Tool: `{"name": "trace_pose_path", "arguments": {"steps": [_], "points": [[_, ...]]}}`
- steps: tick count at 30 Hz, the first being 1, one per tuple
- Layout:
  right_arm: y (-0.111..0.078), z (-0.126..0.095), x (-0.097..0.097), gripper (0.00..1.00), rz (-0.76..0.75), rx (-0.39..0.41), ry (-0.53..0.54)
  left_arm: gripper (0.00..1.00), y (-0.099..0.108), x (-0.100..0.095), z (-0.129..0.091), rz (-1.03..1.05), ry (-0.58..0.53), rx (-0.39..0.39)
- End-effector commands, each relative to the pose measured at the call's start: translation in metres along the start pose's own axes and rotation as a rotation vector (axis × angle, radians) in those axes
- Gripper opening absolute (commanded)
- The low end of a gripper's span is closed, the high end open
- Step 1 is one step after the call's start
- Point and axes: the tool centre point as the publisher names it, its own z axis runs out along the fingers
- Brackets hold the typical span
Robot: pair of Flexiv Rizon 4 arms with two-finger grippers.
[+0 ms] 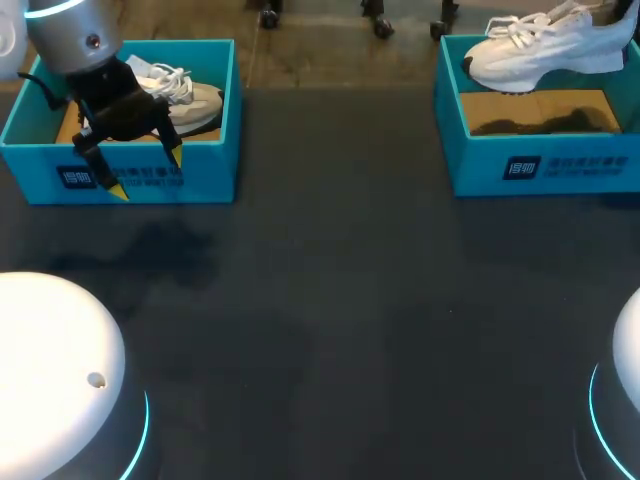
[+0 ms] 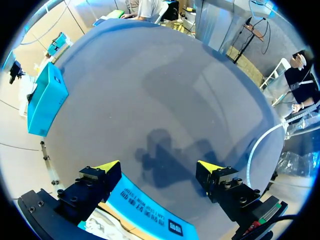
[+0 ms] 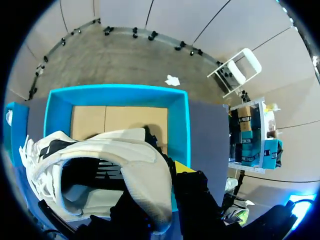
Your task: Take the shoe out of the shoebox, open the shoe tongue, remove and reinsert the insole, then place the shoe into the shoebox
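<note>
The right gripper (image 3: pixel 165 176) clamps the white shoe (image 1: pixel 545 45) by its heel above the far-right shoebox (image 1: pixel 480 165). The left gripper (image 1: pixel 147 173) hangs open over the near wall of the far-left shoebox (image 1: pixel 212 172).

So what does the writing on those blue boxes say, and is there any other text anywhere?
Left shoebox, front wall: white logo and a line of print, too blurred to read.
Right shoebox, front wall: the same print, also unreadable.
The white shoe above it: no text readable.
</note>
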Motion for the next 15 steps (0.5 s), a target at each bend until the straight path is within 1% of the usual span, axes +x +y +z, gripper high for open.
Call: {"name": "trace_pose_path", "arguments": {"steps": [1, 2, 6, 11, 13, 15], "points": [[-0.002, 0.003, 0.001, 0.0, 0.033, -0.008, 0.005, 1.0, 0.0, 0.0, 0.0, 0.001, 0.002, -0.002], [-0.005, 0.006, 0.002, 0.0, 0.045, -0.019, -0.011, 1.0, 0.0, 0.0, 0.0, 0.001, 0.002, -0.002], [-0.013, 0.019, 0.0, 0.0, 0.112, -0.019, 0.001, 1.0, 0.0, 0.0, 0.0, 0.001, 0.002, -0.002], [-0.014, 0.027, 0.0, 0.0, 0.154, -0.012, -0.033, 1.0, 0.0, 0.0, 0.0, 0.001, 0.002, -0.002], [-0.013, 0.03, 0.001, 0.0, 0.169, -0.002, -0.074, 1.0, 0.0, 0.0, 0.0, 0.001, 0.002, -0.002], [-0.013, 0.033, 0.001, 0.0, 0.185, -0.002, -0.07, 1.0, 0.0, 0.0, 0.0, 0.001, 0.002, -0.002]]}}
